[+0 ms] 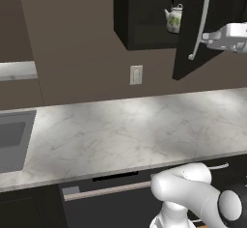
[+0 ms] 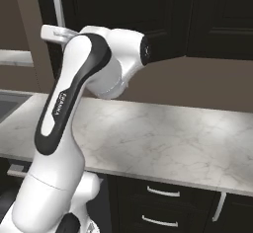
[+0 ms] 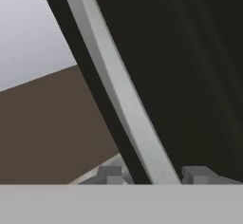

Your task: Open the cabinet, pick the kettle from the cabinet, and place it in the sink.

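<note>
My gripper (image 3: 154, 174) straddles the long silver bar handle (image 1: 201, 21) of the cabinet (image 1: 144, 14), one small grey fingertip (image 3: 110, 174) on each side of the bar; whether the pads truly press the metal I cannot tell. The handle is a slim, flat-faced satin strip, slanting across my hand view against the matte black door (image 3: 190, 76). That door stands swung outward from the cabinet, showing its thin edge in the left base view. Inside the dark cabinet box, left of the door, the kettle (image 1: 174, 17) sits upright on the shelf: small, rounded, glossy white with a green leaf print, a short spout and a thin black arched handle. Below the cabinet runs the white marble counter (image 1: 130, 130), smooth and grey-veined. Far left of the cabinet, the grey rectangular sink (image 1: 14, 140) is sunk into that counter.
</note>
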Robot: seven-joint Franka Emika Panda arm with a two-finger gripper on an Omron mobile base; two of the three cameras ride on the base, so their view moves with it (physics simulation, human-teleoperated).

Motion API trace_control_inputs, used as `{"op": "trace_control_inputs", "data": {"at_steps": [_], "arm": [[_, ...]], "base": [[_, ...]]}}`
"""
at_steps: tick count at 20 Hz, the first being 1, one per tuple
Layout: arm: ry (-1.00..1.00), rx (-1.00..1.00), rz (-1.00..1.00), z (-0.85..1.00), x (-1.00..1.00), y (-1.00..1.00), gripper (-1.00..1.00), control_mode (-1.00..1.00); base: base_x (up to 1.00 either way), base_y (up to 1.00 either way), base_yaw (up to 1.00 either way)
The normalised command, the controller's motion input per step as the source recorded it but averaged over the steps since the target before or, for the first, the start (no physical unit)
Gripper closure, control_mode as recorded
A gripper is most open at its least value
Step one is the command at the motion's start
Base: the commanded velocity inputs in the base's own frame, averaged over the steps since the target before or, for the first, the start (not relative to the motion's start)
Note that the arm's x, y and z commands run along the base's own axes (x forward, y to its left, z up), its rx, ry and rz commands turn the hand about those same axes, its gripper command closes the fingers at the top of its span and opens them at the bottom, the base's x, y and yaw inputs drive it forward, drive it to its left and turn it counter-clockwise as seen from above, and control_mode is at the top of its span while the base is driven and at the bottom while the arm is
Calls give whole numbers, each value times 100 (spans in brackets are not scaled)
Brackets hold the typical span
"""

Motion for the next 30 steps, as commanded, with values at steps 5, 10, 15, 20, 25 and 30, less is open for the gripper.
{"op": "trace_control_inputs", "data": {"at_steps": [5, 10, 15, 20, 25, 30], "arm": [[0, 0, 7, 8, -71, -10, 100, -100], [0, 0, 0, 1, -68, -6, 100, -100], [-1, 0, 0, -4, -61, -2, 100, -100], [-6, 0, 0, -13, -53, -2, 100, -100], [-4, 0, 0, -8, -48, -19, 100, -100], [-1, 0, 0, -9, -40, -9, 100, -100]], "base": [[0, 0, 0], [0, 0, 0], [0, 0, 0], [0, 0, 0], [0, 0, 0], [0, 0, 0]]}}
